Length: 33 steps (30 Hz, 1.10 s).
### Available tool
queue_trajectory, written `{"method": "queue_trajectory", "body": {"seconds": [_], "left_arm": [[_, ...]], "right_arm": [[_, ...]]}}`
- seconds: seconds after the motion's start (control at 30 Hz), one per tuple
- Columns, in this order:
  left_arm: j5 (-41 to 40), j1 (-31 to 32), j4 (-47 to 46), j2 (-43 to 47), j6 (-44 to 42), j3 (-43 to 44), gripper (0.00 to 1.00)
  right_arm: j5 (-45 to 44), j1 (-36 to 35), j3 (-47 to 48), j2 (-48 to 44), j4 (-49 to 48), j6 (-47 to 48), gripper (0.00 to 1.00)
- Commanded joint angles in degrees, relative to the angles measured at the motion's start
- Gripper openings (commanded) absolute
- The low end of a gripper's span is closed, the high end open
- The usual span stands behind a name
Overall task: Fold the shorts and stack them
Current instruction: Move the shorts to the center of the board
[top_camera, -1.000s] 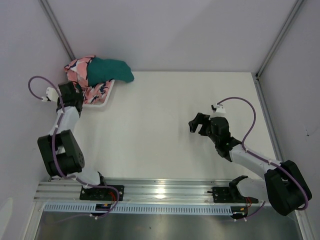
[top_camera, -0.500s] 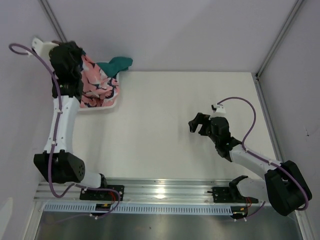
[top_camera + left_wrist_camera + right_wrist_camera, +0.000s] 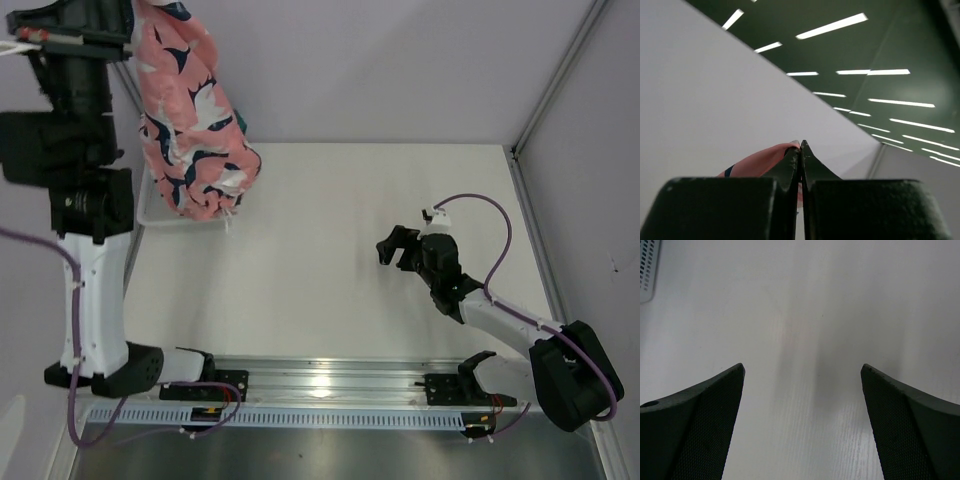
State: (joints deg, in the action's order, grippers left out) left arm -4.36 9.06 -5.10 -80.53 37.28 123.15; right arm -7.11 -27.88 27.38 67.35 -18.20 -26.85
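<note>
The salmon-pink shorts (image 3: 192, 120) with navy-and-white shark print hang in a long bunch at the upper left of the top view, their lower end over the white basket (image 3: 185, 223). My left gripper (image 3: 133, 22) is raised high, close under the camera, and is shut on the shorts' upper edge. In the left wrist view the jaws (image 3: 801, 145) are pressed together with pink fabric (image 3: 760, 162) pinched at the tips. My right gripper (image 3: 392, 248) hovers low over the table at centre right, open; nothing lies between its fingers (image 3: 802, 370).
The basket sits at the table's far left corner against the wall; its mesh corner (image 3: 647, 270) shows at the upper left of the right wrist view. Metal frame posts (image 3: 548, 85) stand at the back corners. A rail (image 3: 320, 385) runs along the near edge.
My left arm has risen steeply from the basket, lifting the pink shorts out until they hang full length. The teal pair seen earlier is now mostly hidden. The right arm has stayed still.
</note>
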Motion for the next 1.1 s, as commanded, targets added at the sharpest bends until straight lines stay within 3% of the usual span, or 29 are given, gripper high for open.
{"method": "queue_trajectory", "body": {"seconds": [0.0,0.2,0.37,0.47,0.53,0.6,0.7,0.83,0.87,0.93,0.97,1.0,1.07], "left_arm": [[3.92,1.31,-12.11,9.76,1.03,-7.01,0.00],[8.84,1.58,-15.64,16.19,9.91,-12.04,0.00],[11.39,2.80,-17.48,15.67,18.00,-13.90,0.00],[9.65,11.46,-18.89,14.09,16.00,-19.94,0.00],[6.93,17.45,-19.07,12.86,9.62,-22.16,0.00],[0.28,26.91,-19.77,9.79,4.32,-26.44,0.00],[-5.29,34.59,-21.44,0.41,-2.55,-27.18,0.00],[-3.92,36.03,-15.22,-18.13,3.92,-17.97,0.00],[-3.21,36.03,-13.11,-22.00,4.90,-11.16,0.01],[-0.58,36.12,-4.54,-32.72,4.92,-5.50,0.52],[0.22,36.03,-0.47,-36.07,4.04,5.23,0.93],[0.58,36.03,3.83,-38.97,2.90,9.00,0.99],[0.15,36.03,12.47,-42.69,-1.49,16.20,0.99]], "right_arm": [[-0.09,0.02,0.22,-1.00,-2.46,1.01,0.98],[0.17,0.02,0.22,-1.35,-2.63,1.10,0.98],[-0.70,0.02,-0.22,-2.31,-2.64,1.27,0.98],[-2.98,0.02,-1.01,-4.67,-2.20,1.45,0.98],[-4.65,0.02,-1.53,-6.17,-1.93,1.36,0.98],[-6.85,0.11,-2.15,-8.10,-1.06,1.01,0.98],[-11.33,0.19,-4.61,-13.81,-1.14,0.66,0.97],[-15.99,0.54,-8.12,-22.50,-0.09,0.57,0.96],[-18.96,0.63,-8.21,-23.40,1.65,0.22,0.96],[-21.70,1.24,-8.04,-24.63,3.68,-0.57,0.96],[-22.15,1.51,-8.13,-25.33,4.30,-1.01,0.96],[-21.81,1.77,-8.13,-25.34,4.31,-1.01,0.96],[-20.49,2.30,-8.22,-24.91,3.70,-1.01,0.96]]}}
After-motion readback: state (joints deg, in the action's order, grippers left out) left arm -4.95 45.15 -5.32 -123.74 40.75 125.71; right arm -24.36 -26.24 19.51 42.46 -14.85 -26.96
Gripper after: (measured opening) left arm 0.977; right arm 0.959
